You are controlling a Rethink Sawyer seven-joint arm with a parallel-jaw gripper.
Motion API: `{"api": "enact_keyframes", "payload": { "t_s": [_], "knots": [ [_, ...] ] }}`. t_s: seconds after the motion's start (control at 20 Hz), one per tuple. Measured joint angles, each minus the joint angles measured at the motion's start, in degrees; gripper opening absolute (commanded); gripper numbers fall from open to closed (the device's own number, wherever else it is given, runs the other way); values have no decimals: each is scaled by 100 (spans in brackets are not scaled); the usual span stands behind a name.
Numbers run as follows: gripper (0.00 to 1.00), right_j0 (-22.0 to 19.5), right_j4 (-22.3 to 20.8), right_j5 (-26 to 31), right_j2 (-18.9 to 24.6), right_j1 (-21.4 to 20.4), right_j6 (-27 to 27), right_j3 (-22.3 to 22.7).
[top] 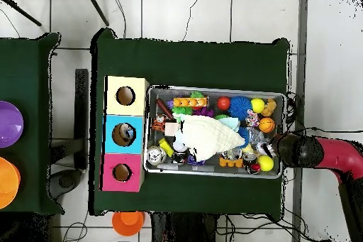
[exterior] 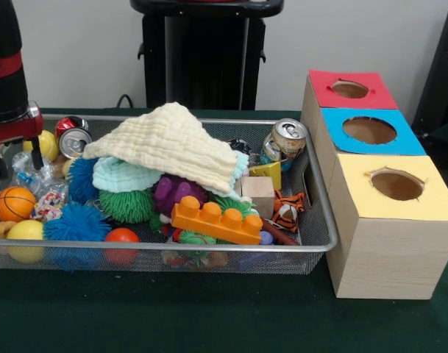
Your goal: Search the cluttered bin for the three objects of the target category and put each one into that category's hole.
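Observation:
The wire mesh bin (exterior: pixel 172 250) is packed with toys under a cream cloth (exterior: pixel 168 140). One clear crinkled plastic bottle (exterior: pixel 23 173) lies at the bin's left end, with another see-through speckled one (exterior: pixel 51 200) beside it. My gripper (exterior: pixel 16 158) hangs open right above the first bottle, a finger on each side, holding nothing. The red-surrounded hole (exterior: pixel 349 89) tops the farthest wooden box. In the overhead view, the arm's head covers the gripper (top: pixel 289 148) at the bin's (top: pixel 213 174) right end, and the red-surrounded hole (top: pixel 122 172) is at the lower left.
Metal cans sit at the back left (exterior: pixel 74 140) and right (exterior: pixel 286 140) of the bin. An orange brick (exterior: pixel 216 220), a basketball (exterior: pixel 14 204), yellow balls (exterior: pixel 25 235) and spiky balls (exterior: pixel 76 220) crowd it. Blue (exterior: pixel 369 130) and yellow (exterior: pixel 396 184) holes stand nearer.

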Motion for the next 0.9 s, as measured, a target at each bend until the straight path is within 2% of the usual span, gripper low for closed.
{"api": "enact_keyframes", "payload": {
  "t_s": [0.3, 0.35, 0.9],
  "knots": [
    [100, -117, 5, -63, 121, 41, 0, 58],
    [0, -142, 2, -122, 156, 70, 0, 82],
    [0, -134, 1, -223, 269, 176, 0, 87]
  ]
}}
